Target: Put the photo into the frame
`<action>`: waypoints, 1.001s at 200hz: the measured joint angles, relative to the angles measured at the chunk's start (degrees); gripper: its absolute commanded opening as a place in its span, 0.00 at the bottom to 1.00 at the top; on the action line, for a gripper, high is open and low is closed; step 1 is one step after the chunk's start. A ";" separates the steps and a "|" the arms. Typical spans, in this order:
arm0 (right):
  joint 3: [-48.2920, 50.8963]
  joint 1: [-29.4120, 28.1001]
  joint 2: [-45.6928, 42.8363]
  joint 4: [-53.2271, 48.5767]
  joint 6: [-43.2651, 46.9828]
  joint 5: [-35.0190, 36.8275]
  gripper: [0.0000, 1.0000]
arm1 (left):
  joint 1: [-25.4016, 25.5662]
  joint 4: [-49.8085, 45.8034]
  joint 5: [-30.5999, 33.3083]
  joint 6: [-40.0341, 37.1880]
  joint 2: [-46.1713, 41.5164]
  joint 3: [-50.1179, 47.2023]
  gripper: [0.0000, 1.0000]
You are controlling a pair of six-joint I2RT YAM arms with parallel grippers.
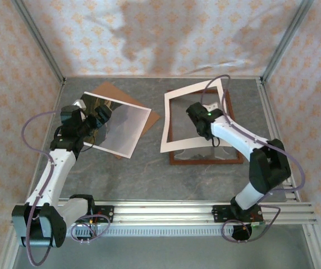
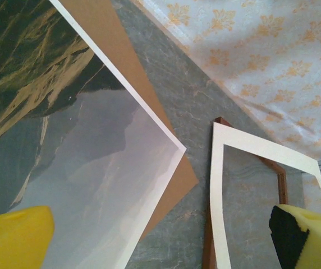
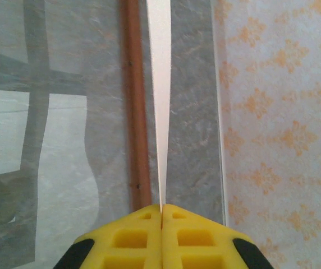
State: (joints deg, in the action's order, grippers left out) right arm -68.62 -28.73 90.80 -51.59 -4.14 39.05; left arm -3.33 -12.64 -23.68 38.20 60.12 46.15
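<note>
Right pincer [image 3: 161, 216] clenched on white mat [image 1: 167, 123] edge, over frame [image 1: 205, 160]. Left pincer [image 1: 93, 122] released above photo [image 1: 121, 124]. Risk: thin mat slips, falls across opening, blocks photo.

Soft even light, pale glare across the photo [image 1: 121, 123].
</note>
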 measured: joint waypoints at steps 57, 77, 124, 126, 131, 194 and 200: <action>0.87 2.51 -1.18 1.07 0.46 0.26 0.05 | 0.00 0.87 -1.88 1.03 0.63 -0.81 1.00; 1.03 4.39 -1.03 1.27 1.29 0.52 0.05 | 0.22 1.68 -2.64 1.27 1.44 -1.16 1.00; 1.03 6.71 1.75 2.71 3.89 0.66 0.05 | 1.01 3.06 -3.96 2.08 2.56 -1.53 1.00; 1.03 6.71 1.88 2.80 4.02 0.63 0.05 | 1.01 3.08 -4.00 2.10 2.56 -1.53 1.00; 1.03 6.71 2.38 2.99 4.31 0.66 0.05 | 1.11 3.28 -4.17 2.19 2.71 -1.55 1.00; 1.40 6.84 5.86 6.38 8.81 0.70 0.05 | 1.49 4.39 -4.68 2.54 3.89 -1.64 1.00; 1.68 6.93 5.86 6.62 9.16 0.83 0.05 | 1.49 4.39 -4.68 2.56 3.93 -1.64 1.00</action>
State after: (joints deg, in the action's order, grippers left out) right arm -66.94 -21.80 96.66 -44.97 5.02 39.88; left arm -1.85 -8.25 -28.36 40.75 64.05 44.51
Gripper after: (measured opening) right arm 0.049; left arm 0.995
